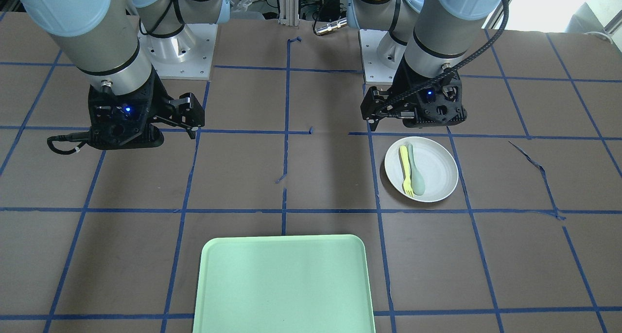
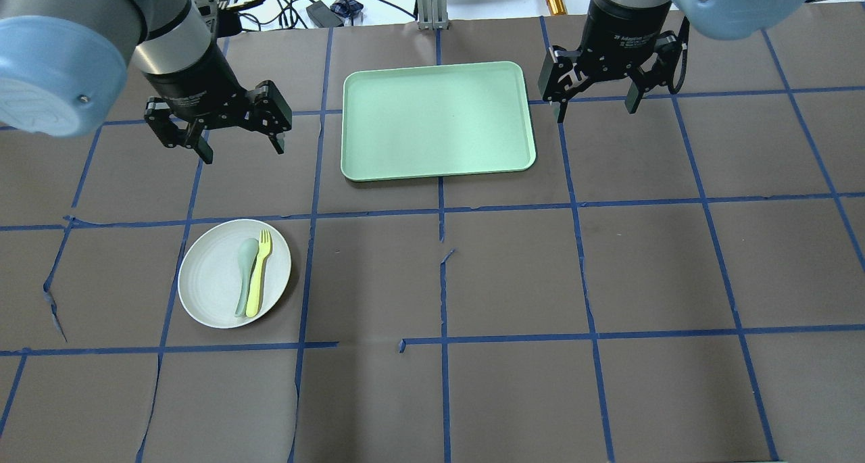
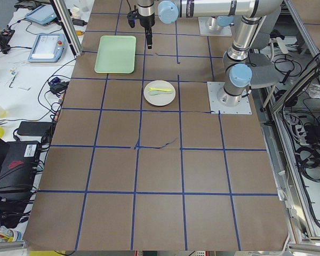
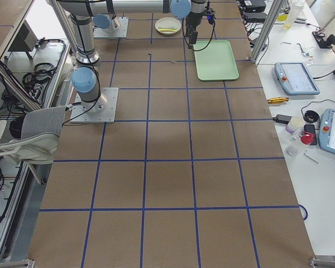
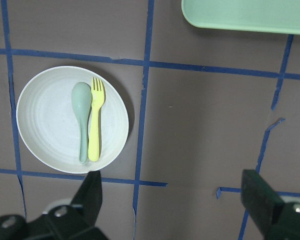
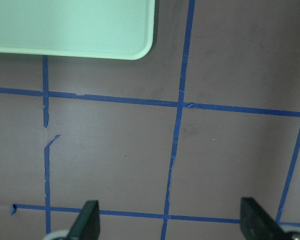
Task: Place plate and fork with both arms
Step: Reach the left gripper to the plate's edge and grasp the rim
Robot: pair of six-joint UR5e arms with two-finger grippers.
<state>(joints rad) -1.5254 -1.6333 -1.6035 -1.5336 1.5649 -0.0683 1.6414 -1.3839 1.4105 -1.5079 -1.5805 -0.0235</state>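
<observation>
The plate [image 2: 209, 280] sits at 8 o'clock from the mint-green tray [image 2: 438, 118] in our overhead view, with the fork [image 2: 257, 274] and spoon [image 2: 243, 274] side by side on it. Our left gripper [image 2: 242, 152] hangs at its 12 o'clock and our right gripper [image 2: 596, 111] at the tray's 3 o'clock, both spread and empty.

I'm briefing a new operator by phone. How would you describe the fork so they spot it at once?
Find the mint-green tray; the round white plate lies apart from it, on the robot's left half of the table. Two utensils lie side by side on it: the fork is the pale-yellow one with tines, not the grey-green spoon.
</observation>
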